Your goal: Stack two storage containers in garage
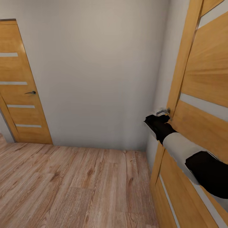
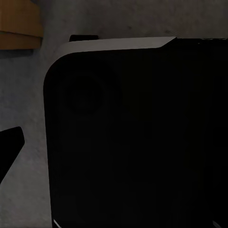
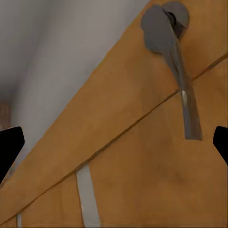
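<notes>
The two storage containers are out of view. I am in a hallway with white walls. My right gripper point(image 1: 160, 119) is stretched out to the metal lever handle point(image 1: 163, 111) of a wooden door point(image 1: 202, 79) at the right. In the right wrist view the gripper point(image 3: 114, 147) is open, its black fingertips point(image 3: 9, 147) wide apart, and the handle point(image 3: 183, 90) hangs just ahead between them, not clasped. My left gripper point(image 2: 114, 147) looks at a dark rounded panel point(image 2: 137, 137) with a grey rim; one fingertip point(image 2: 9, 147) sits far out to the side.
A second wooden door point(image 1: 22, 88) with a dark handle point(image 1: 31, 92) stands shut at the far left. A plain white wall point(image 1: 101, 72) runs between the doors. Light wood plank flooring point(image 1: 72, 183) spreads in front of me.
</notes>
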